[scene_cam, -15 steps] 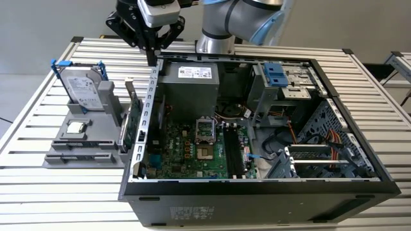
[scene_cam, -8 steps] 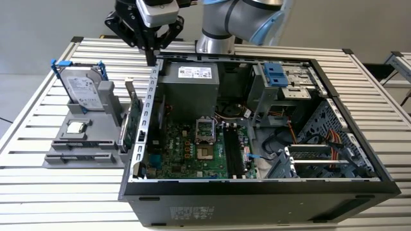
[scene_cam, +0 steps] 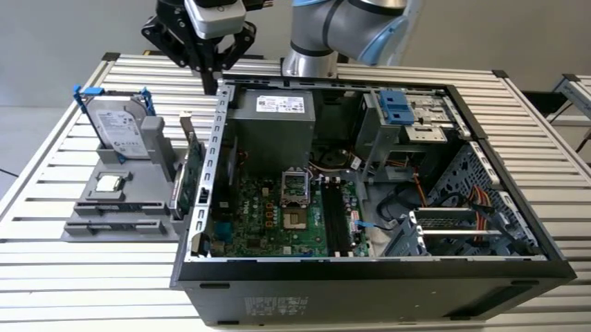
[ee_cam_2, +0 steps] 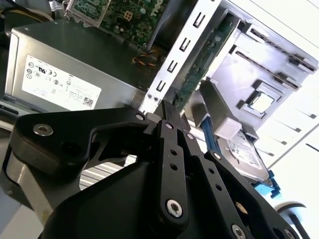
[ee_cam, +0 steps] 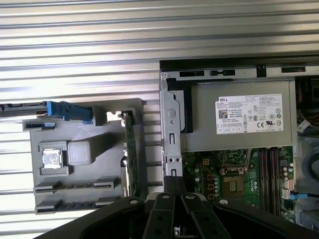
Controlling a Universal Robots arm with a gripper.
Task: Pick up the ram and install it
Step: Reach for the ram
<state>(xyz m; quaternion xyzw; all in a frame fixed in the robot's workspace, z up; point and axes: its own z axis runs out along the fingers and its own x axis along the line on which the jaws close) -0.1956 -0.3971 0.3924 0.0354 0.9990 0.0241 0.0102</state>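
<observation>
The ram is hidden from me. My black gripper (scene_cam: 210,86) hangs shut with nothing between its fingers, high over the far corner of the open computer case (scene_cam: 220,138) on the exterior view's left. In both wrist views the closed fingertips (ee_cam_2: 167,107) (ee_cam: 174,180) point down at the case's side wall, between the grey parts holder (ee_cam: 104,164) and the motherboard (ee_cam: 209,174). The long memory slots (scene_cam: 337,221) (ee_cam: 266,169) lie beside the processor socket, well away from the gripper.
The grey holder (scene_cam: 120,228) on the slatted table carries a silver hard drive with blue clips (scene_cam: 120,128), a processor chip (scene_cam: 109,183) and an upright green card (scene_cam: 189,176). The power supply box (scene_cam: 273,131) fills the case's far left corner. Cables and drive bays crowd its right side.
</observation>
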